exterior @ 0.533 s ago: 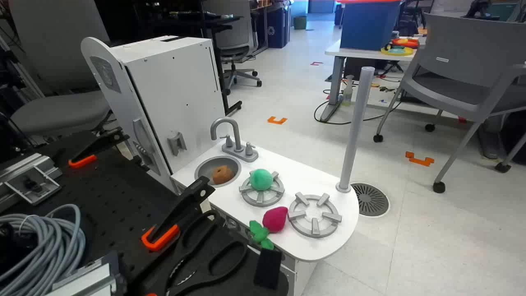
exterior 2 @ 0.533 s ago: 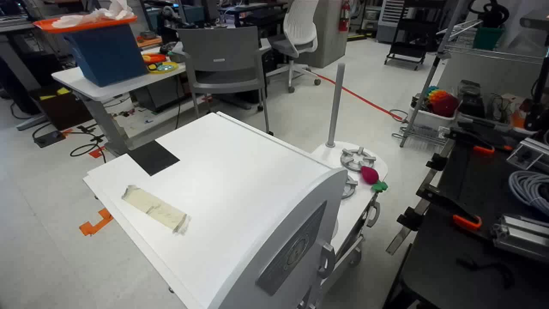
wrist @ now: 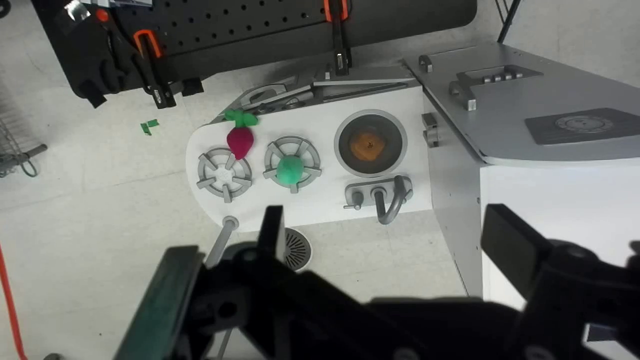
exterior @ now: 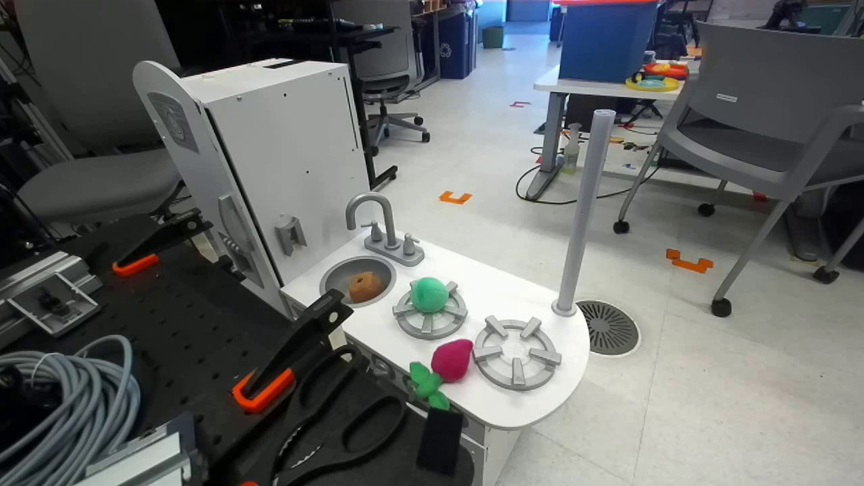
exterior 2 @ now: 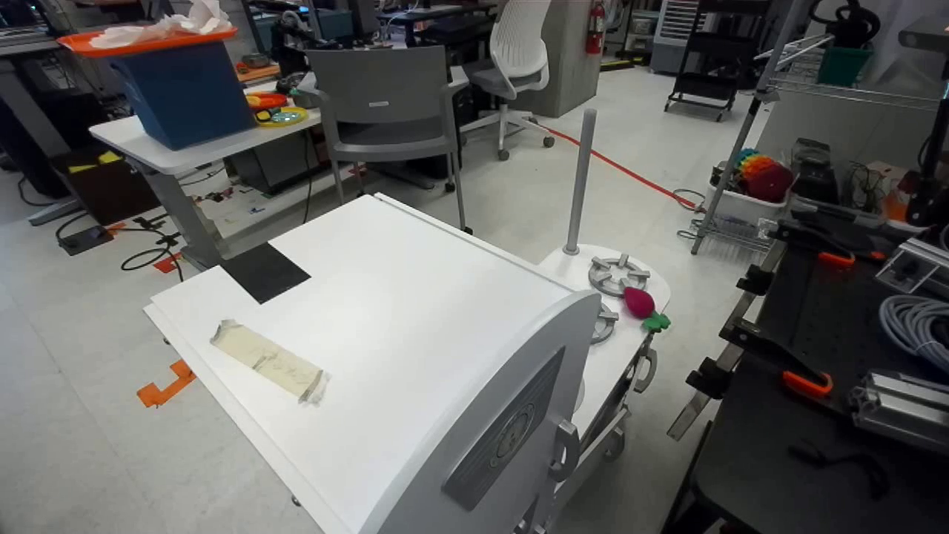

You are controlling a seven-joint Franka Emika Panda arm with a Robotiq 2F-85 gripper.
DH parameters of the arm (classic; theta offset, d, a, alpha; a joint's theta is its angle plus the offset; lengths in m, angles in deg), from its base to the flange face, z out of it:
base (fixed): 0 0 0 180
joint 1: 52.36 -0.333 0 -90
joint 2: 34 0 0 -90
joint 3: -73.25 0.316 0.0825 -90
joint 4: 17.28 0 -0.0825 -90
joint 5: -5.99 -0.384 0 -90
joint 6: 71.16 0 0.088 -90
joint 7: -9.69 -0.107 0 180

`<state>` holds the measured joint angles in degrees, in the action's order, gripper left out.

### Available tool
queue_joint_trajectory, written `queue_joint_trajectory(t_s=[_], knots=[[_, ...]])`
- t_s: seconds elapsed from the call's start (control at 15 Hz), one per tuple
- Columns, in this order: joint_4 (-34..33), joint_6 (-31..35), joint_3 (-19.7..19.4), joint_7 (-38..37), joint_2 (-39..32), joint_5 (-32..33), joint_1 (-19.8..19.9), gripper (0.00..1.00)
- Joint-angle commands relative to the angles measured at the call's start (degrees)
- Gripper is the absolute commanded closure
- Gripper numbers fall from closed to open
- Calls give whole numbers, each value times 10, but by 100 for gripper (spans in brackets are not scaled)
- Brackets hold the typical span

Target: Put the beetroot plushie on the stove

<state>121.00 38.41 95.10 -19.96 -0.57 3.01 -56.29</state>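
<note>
The beetroot plushie (exterior: 451,360) lies on its side on the white toy-kitchen top, between the two burners near the edge. Its green leaves reach the edge; its pink tip is at the ring of the bare burner. It also shows in an exterior view (exterior 2: 639,302) and the wrist view (wrist: 240,141). The stove has two grey burners: the bare end burner (exterior: 518,372), also in the wrist view (wrist: 226,193), and one bearing a green ball (wrist: 290,170). My gripper (wrist: 384,207) is open and empty, high above the toy kitchen. It is out of both exterior views.
A sink (exterior: 324,275) holds a brown toy (exterior: 365,287), with a grey faucet (exterior: 387,223) beside it. A tall grey post (exterior: 586,216) rises near the end burner. A white cabinet (exterior: 290,162) stands at the sink end. A black table (wrist: 225,55) with clamps runs alongside.
</note>
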Motion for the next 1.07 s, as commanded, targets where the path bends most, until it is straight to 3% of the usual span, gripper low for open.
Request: queue_joint_trajectory(t_s=[0.0, 0.27, 0.53, 1.0], knots=[[-1, -1, -9, -5, -3, 6, -11, 0], [-3, -2, -8, -4, -10, 12, -9, 0], [-18, 28, -28, 24, -93, 54, 13, 0], [-59, 214, -130, 125, -290, 123, 53, 0]])
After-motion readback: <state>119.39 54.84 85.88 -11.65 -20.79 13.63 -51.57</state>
